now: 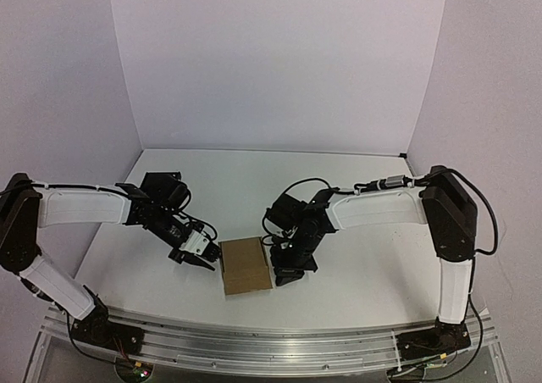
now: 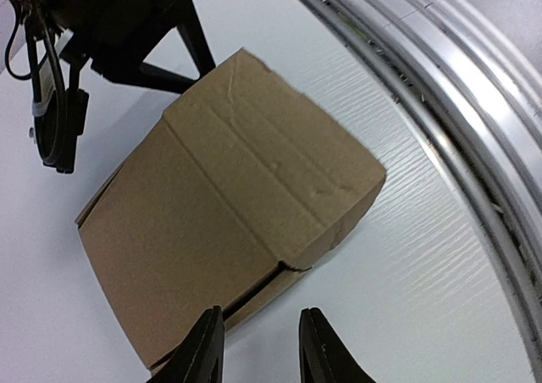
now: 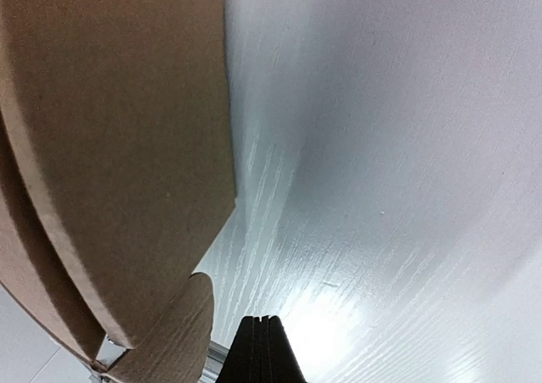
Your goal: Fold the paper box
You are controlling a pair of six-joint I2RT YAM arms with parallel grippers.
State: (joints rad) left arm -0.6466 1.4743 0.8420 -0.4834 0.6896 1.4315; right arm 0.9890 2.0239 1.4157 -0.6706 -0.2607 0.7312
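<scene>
The paper box (image 1: 246,264) is a closed brown cardboard cuboid lying on the white table near the front, between the two arms. In the left wrist view the box (image 2: 229,205) shows its creased top and a slit along its near side. My left gripper (image 2: 261,325) sits at that near edge, jaws open, with only table between them; it is at the box's left side (image 1: 203,260). My right gripper (image 3: 262,325) is shut on nothing, just right of the box (image 3: 110,146), whose rounded flap (image 3: 169,332) sticks out low. From above, the right gripper (image 1: 288,273) rests by the box's right side.
The aluminium rail (image 1: 254,341) runs along the table's near edge, close to the box, and shows as the rail (image 2: 440,103) in the left wrist view. White walls enclose the table on three sides. The right arm's cables (image 2: 51,103) hang beyond the box.
</scene>
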